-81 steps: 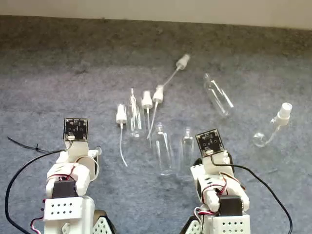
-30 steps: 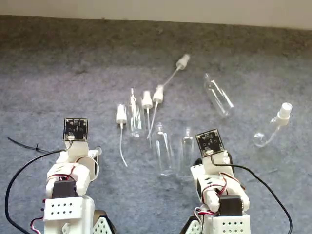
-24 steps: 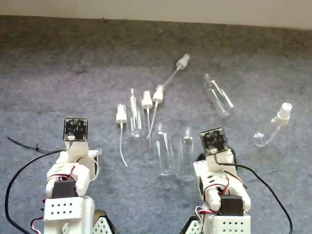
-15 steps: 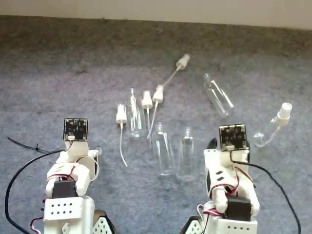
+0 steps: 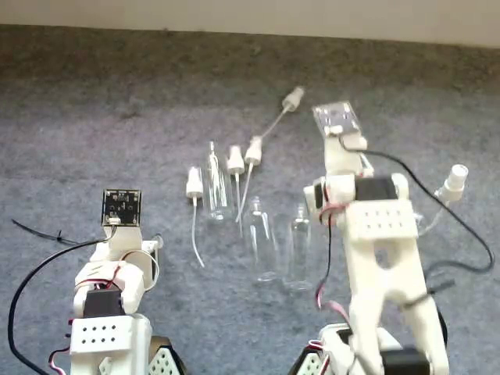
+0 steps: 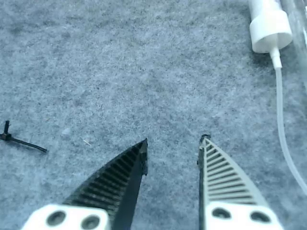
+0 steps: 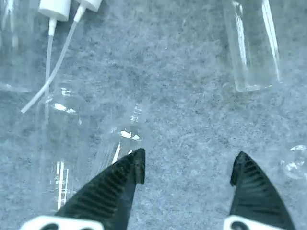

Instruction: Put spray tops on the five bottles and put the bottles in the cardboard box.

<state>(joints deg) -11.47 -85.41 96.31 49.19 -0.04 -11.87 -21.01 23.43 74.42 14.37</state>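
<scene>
your right pincer [image 7: 188,167] hangs empty, jaws spread wide, likely so it can straddle a body: the bare-necked clear bottle [image 7: 117,143] lies just beside one tip, a second bottle [image 7: 252,45] farther ahead.

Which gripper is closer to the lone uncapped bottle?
Right. The right gripper hangs open just short of that bottle; the left gripper sits far off, beside a loose spray top.
</scene>
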